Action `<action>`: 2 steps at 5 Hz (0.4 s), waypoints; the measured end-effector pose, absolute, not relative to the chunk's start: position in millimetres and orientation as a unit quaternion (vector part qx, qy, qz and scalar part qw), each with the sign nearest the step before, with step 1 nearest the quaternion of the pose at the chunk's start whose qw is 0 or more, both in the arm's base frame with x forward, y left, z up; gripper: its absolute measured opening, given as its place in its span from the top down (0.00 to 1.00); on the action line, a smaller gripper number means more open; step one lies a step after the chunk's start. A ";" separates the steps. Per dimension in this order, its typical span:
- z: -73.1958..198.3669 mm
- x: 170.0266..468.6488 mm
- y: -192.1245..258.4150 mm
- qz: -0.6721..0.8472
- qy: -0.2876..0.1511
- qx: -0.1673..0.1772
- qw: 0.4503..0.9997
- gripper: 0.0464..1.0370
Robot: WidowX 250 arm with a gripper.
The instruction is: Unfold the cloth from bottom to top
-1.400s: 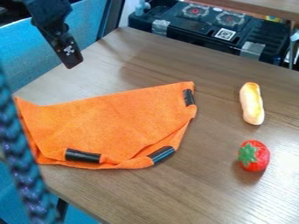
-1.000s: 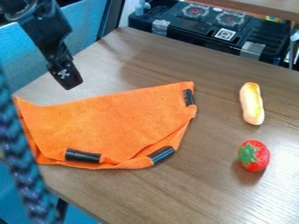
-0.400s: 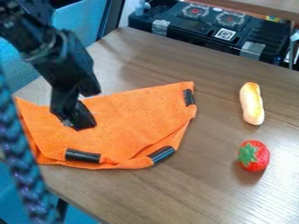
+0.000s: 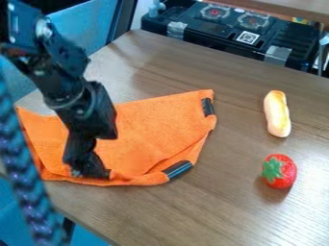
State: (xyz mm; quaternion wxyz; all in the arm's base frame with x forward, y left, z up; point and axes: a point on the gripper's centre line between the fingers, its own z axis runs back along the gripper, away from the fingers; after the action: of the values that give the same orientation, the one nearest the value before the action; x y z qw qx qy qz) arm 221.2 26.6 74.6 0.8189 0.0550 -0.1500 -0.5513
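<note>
The gripper [image 4: 90,172] hangs low at the near edge of an orange cloth [image 4: 154,129], its grip, spread or closed, impossible to tell. The folded cloth lies beneath it and stretches to its right on a table [image 4: 212,206], apart from a toy strawberry [image 4: 286,171].

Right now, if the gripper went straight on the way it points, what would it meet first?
Pointing down, the gripper would likely meet the orange cloth first, near its bottom edge; whether they touch is unclear.

Black arm [image 4: 61,57], blocky segments, bluish sheen up top; black pincer [image 4: 90,172].
</note>
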 end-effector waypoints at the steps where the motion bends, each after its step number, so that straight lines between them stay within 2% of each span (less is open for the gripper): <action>1: 67.3 211.5 28.8 -0.592 -0.119 0.052 0.795 0.04; 2: 63.2 202.6 30.7 -0.609 -0.112 0.051 0.783 0.04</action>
State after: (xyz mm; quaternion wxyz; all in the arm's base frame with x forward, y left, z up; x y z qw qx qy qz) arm 202.6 30.7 63.2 0.7835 0.0512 -0.1124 -0.6090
